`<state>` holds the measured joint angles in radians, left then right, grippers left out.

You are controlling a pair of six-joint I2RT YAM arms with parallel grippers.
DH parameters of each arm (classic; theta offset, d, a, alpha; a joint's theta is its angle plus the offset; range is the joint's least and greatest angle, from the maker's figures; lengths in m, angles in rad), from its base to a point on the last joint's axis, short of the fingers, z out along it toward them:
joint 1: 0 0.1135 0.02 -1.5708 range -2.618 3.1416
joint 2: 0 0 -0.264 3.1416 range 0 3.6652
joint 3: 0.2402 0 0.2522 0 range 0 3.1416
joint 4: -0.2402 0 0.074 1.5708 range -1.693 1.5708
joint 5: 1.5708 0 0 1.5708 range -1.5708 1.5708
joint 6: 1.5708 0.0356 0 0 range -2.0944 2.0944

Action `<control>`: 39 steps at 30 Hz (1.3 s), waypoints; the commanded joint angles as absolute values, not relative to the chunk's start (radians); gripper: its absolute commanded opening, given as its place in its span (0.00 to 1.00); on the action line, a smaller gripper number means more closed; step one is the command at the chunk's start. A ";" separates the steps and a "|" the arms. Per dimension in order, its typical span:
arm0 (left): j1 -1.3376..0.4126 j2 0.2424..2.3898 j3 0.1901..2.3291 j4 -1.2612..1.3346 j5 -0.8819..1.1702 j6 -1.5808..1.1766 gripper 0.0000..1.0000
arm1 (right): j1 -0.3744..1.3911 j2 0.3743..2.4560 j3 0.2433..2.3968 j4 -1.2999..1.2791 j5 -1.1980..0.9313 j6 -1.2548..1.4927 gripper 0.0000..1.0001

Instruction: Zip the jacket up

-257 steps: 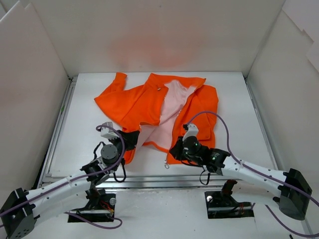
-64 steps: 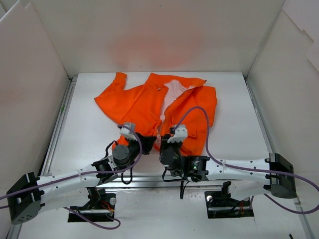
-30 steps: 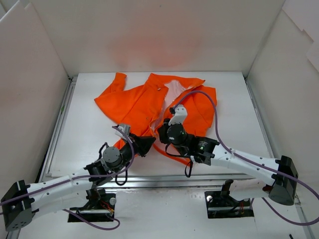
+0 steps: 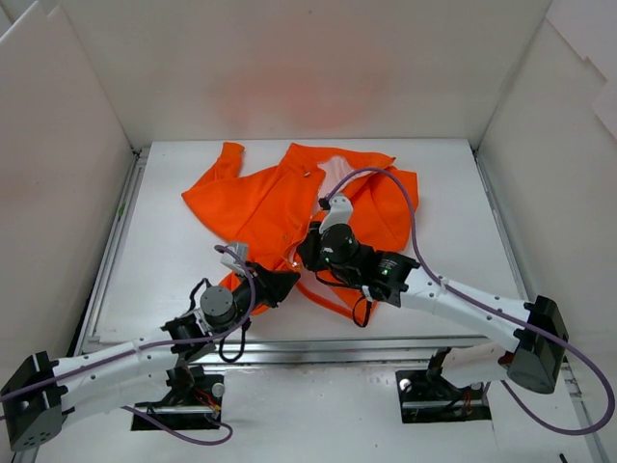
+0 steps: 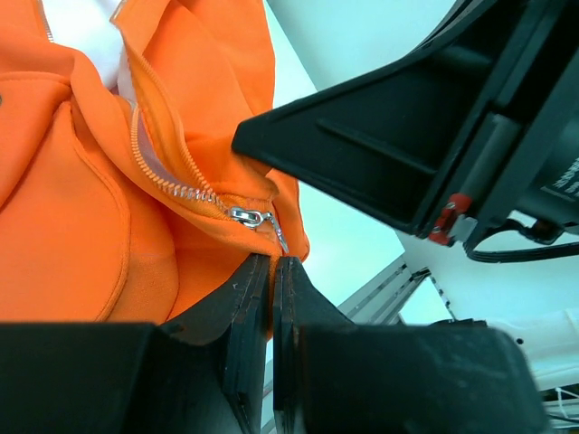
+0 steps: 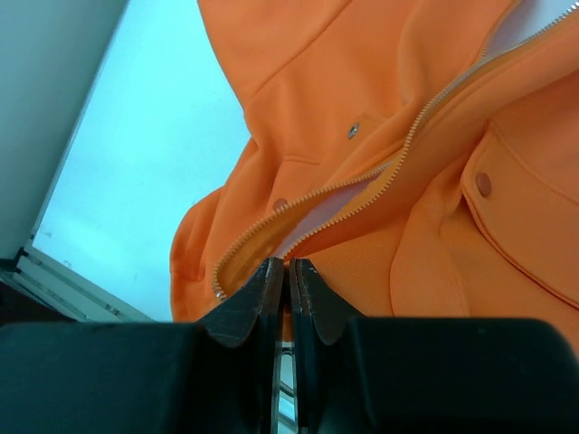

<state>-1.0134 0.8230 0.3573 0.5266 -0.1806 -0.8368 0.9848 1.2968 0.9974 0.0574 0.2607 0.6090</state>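
The orange jacket (image 4: 255, 203) lies on the white table, its front panels drawn nearly together with a little pale lining (image 4: 335, 172) showing at the collar. My left gripper (image 4: 282, 283) is shut on the jacket's bottom hem; in the left wrist view (image 5: 271, 262) it sits just below the silver zipper slider (image 5: 244, 216) on the white zipper teeth (image 5: 154, 163). My right gripper (image 4: 305, 253) is shut on the jacket's front edge, a little farther up than the left. In the right wrist view (image 6: 288, 264) it pinches fabric beside the zipper teeth (image 6: 398, 163), which run apart toward the collar.
White walls (image 4: 58, 193) enclose the table on three sides. A metal rail (image 4: 289, 336) runs along the near edge. Purple cables (image 4: 410, 217) loop over the right arm. The right arm's black body (image 5: 407, 136) hangs close above the left gripper.
Over several seconds both grippers drew the open front panels together, hiding most of the lining. In the last second the right gripper moved slightly farther up the jacket; the left barely shifted.
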 commanded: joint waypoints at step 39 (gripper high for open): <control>-0.979 0.738 0.554 0.123 0.160 -0.991 0.00 | 1.623 1.080 0.838 -0.088 0.851 0.115 0.52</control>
<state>-0.9886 0.7502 0.5041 0.0494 0.1307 -0.9482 1.6051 1.0451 0.8368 -0.2062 0.6788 0.1467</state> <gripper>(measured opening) 0.061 0.513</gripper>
